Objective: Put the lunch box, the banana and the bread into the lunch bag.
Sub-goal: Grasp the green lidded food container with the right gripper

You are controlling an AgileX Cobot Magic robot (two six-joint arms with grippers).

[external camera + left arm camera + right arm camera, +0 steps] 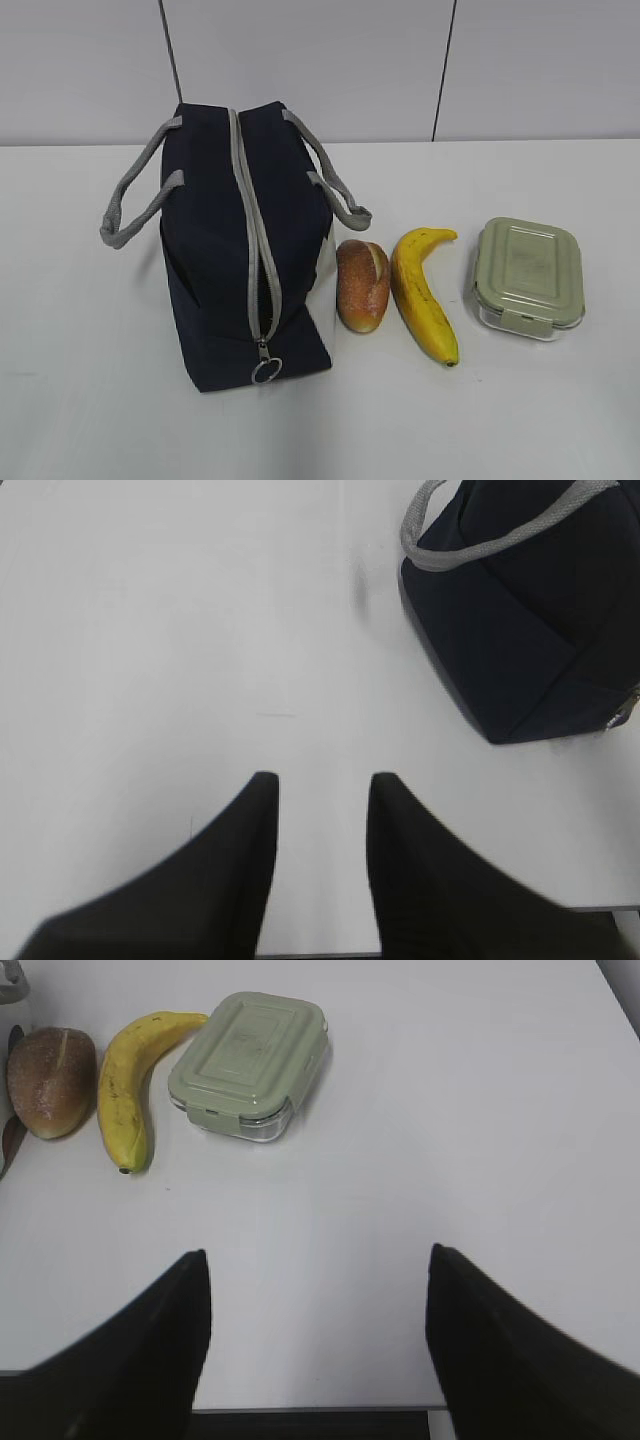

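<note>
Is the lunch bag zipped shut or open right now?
Open. The lunch bag has its grey zipper undone along the top, pull ring at the near end.

White table (80, 400), lunch bag (215, 270) (unzipped), bread (362, 285), banana (425, 295), lunch box (528, 277) in a row

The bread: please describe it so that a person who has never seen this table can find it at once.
Start at the big navy lunch bag on the white table. Three items lie in a row to its right, and the bread is the nearest to the bag, before the banana and the lunch box. It alone is a short, golden-brown oval roll with a pale split.
</note>
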